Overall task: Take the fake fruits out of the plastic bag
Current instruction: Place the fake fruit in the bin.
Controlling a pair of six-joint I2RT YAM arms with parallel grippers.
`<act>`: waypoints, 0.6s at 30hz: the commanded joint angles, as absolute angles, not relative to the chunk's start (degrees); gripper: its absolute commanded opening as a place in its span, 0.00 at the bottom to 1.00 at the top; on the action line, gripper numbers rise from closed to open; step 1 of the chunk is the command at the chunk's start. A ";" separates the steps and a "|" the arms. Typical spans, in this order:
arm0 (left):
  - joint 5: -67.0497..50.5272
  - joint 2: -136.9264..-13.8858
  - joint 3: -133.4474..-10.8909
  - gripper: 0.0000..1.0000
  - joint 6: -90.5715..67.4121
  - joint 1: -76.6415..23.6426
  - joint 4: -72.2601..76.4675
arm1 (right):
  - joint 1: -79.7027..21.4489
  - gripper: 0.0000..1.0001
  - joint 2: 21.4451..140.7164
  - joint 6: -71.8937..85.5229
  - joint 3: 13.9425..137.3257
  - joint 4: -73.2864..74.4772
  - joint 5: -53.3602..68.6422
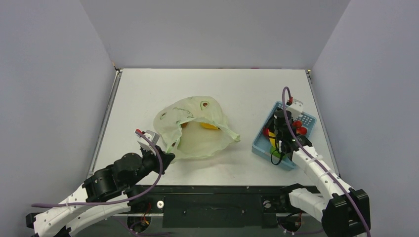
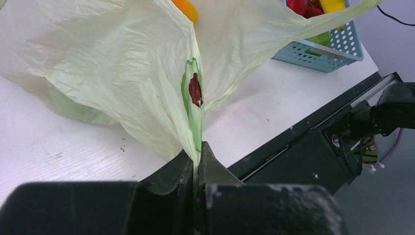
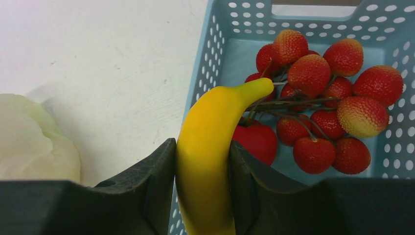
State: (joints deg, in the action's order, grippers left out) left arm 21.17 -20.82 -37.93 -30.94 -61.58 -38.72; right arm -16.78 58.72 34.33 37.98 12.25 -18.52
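A yellow banana (image 3: pixel 215 112) is clamped between the fingers of the right gripper (image 3: pixel 201 144) over the rim of the blue basket (image 3: pixel 210 49), beside red fruits (image 3: pixel 313 73) inside it, while the plastic bag (image 1: pixel 197 145), left of the basket, is pinched at its edge by the closed left gripper (image 2: pixel 197 154).

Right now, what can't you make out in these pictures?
Top view: how much remains in the bag; its folds hide all but a yellow-orange bit.
Top view: most of the basket's contents, under the right arm.
Right wrist view: the banana's lower end, behind the right fingers and cut by the bottom edge.
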 commanded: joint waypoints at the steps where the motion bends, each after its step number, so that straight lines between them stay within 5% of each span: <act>1: 21.17 -20.19 -38.26 0.00 -30.94 -62.05 -35.96 | -13.86 0.00 57.89 36.01 36.48 9.69 -19.12; 5: 21.04 -20.38 -38.31 0.00 -30.95 -62.18 -35.96 | -12.54 0.01 60.62 38.65 38.55 10.49 -21.96; 18: 21.49 -20.00 -38.32 0.00 -31.12 -62.40 -36.04 | -8.90 0.29 76.32 41.99 54.50 19.37 -21.82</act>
